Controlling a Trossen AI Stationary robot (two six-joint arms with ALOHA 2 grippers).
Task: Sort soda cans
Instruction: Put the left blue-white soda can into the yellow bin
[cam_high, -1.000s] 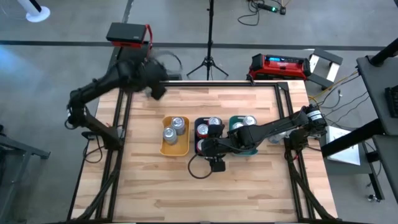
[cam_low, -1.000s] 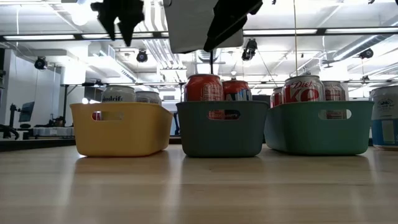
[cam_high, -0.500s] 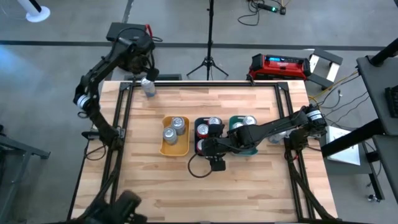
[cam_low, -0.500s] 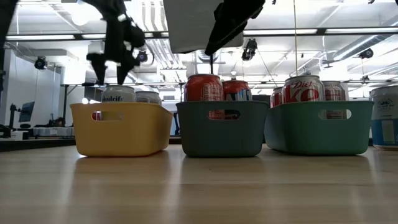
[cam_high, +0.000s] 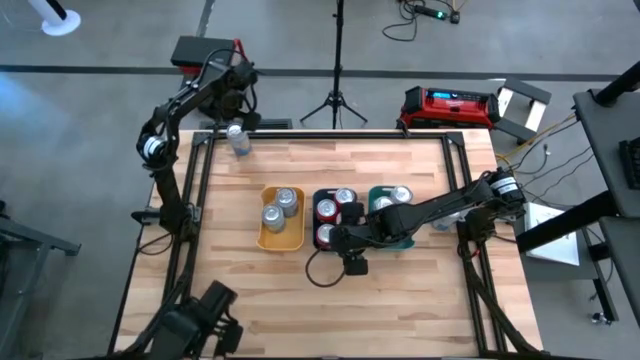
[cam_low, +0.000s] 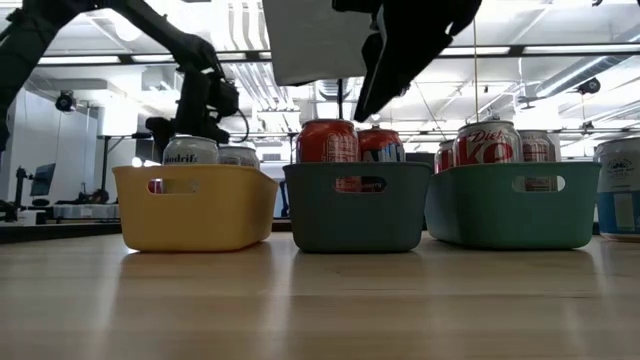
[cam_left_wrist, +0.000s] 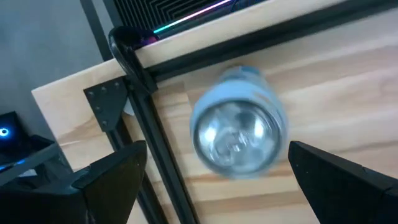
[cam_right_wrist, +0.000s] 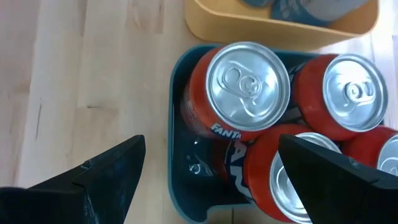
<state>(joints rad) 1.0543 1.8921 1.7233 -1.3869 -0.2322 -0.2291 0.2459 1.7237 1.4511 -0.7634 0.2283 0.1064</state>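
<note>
Hovering over the far-left corner of the table (cam_high: 300, 310), left gripper (cam_left_wrist: 214, 186) fully spread and holding nothing. Standing directly below it and framed between the two fingers — a pale blue can (cam_left_wrist: 237, 127), upright, long axis vertical and in line with the gripper's approach, just beside the black corner frame (cam_left_wrist: 134, 68). Sitting well apart from the yellow tray (cam_high: 281, 219), toward the table's far-left corner, the same can (cam_high: 238, 139). Judged the nearer arm by far for this can.

Hanging over the near end of the middle teal tray (cam_right_wrist: 186, 180), right gripper (cam_right_wrist: 211, 168) wide apart and empty, with red cans (cam_right_wrist: 239, 90) packed upright beneath it. Resting beside the green tray (cam_high: 390, 212), away from the yellow one, one more can (cam_high: 441, 218) outside any tray.

Compared with half a second ago: left arm drawing in closer above the corner can; right gripper shifting slightly along the middle tray, away from the yellow tray; trays and contents unchanged.
</note>
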